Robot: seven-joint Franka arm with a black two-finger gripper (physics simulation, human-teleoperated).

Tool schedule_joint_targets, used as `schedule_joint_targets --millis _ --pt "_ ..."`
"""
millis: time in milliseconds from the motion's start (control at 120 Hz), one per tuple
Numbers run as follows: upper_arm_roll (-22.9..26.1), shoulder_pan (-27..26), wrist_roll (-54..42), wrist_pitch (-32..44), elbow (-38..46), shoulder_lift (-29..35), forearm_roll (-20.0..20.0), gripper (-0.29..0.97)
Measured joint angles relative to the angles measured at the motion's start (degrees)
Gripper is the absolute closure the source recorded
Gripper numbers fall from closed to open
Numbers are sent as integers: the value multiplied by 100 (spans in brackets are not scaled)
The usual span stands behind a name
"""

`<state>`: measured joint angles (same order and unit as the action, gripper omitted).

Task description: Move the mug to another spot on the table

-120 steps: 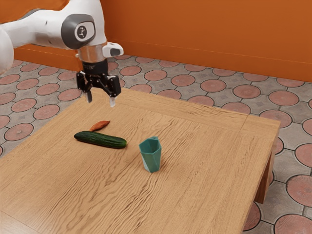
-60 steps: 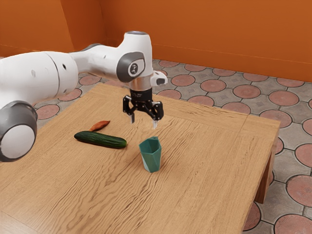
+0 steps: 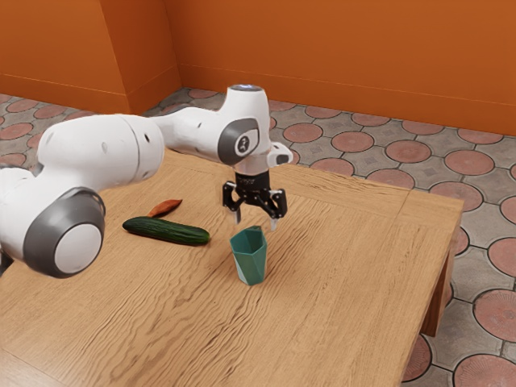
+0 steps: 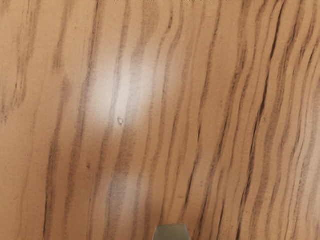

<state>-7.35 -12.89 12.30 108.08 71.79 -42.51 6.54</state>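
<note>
The gripper (image 3: 256, 220) hangs with its fingers spread and nothing between them, pointing straight down at the table (image 3: 347, 306). Just under it, and apart from it, stands the mug (image 3: 249, 255), upright and teal, near the middle of the table. In the exterior view the fingertips sit a little above the rim and seem slightly beyond it, not squarely over the opening. The wrist view agrees: mostly bare wood grain lies below the hand, with a pale greenish sliver (image 4: 170, 233) at the lower edge (most likely the tip of one of the gripper's own fingers).

To the exterior view's left of the mug lies a cucumber (image 3: 166, 231), and beyond that a small reddish-brown piece (image 3: 164, 207); both are well clear of the hand.

I judge this to be the approach step: the mug is untouched and not yet grasped. The next move calls for a small shift to bring the fingers astride one wall of the mug, or around its body, then a descent and a close. The mug's faceted, tapering sides could slip, so the grip should be square before lifting.
</note>
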Motion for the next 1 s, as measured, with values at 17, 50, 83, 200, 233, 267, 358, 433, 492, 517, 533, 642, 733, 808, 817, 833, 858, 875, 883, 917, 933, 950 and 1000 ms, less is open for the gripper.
schedule_joint_targets --millis 17,50,83,200,233,267,358,433,492,517,533,642,733,808,817,833,858,875,883,917,933,950,1000 --pt "4 14 5 6 -11 -27 12 2" --pt "8 31 14 18 -31 -69 31 2" --pt "11 39 23 27 -47 -98 46 2" --pt "21 42 53 51 -63 -226 79 2" --pt "22 45 61 55 -64 -262 86 2" --pt "22 43 68 59 -64 -286 96 2" --pt "23 38 88 67 -59 -306 157 2" --pt "18 18 99 68 -22 -287 184 2" --pt "16 5 106 70 5 -265 198 2" --pt "15 2 109 70 12 -260 203 2" --pt "15 1 111 70 17 -258 206 2" --pt "14 -10 126 71 88 -227 223 2" --pt "14 -6 136 68 107 -218 234 10" --pt "14 4 142 64 109 -223 238 22" --pt "14 5 142 63 109 -224 239 23" --pt "14 8 143 61 109 -224 239 26" --pt "14 12 144 59 109 -225 240 31" --pt "14 15 145 57 109 -225 241 34" --pt "14 17 145 56 109 -225 240 35" --pt "14 20 147 52 109 -225 240 42" --pt "14 21 148 50 109 -225 239 45" --pt "14 21 149 46 108 -225 239 48" --pt "14 23 153 28 100 -220 235 53"
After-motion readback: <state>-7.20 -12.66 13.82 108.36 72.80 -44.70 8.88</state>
